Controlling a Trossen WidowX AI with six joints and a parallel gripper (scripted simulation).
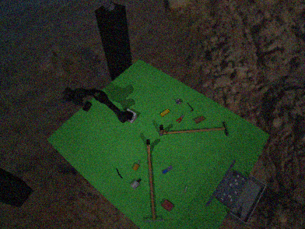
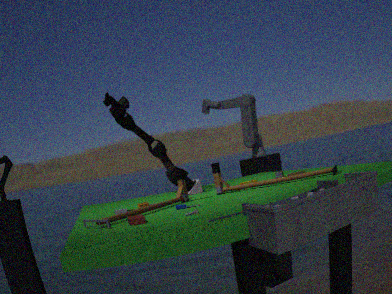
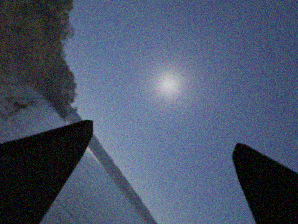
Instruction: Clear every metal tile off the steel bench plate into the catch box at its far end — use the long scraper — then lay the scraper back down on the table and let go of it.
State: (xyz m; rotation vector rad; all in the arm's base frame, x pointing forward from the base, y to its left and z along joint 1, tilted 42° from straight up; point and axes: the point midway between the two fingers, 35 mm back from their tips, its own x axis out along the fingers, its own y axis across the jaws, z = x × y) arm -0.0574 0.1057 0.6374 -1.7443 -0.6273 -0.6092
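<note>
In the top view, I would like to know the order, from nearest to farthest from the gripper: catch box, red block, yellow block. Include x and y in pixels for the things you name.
1. Yellow block (image 1: 165, 112) (image 2: 247, 181): upper middle of the green table, nearest to the gripper (image 1: 66, 93) (image 2: 106, 99) (image 3: 163, 133).
2. Red block (image 1: 167, 205) (image 2: 137, 220): near the table's bottom edge.
3. Catch box (image 1: 257, 204) (image 2: 310, 215): lower right.

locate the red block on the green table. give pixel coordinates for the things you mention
In the top view, the red block (image 1: 167, 205) (image 2: 137, 219) lies near the bottom edge, just right of the upright-running wooden-handled tool (image 1: 152, 183) (image 2: 145, 209).
</note>
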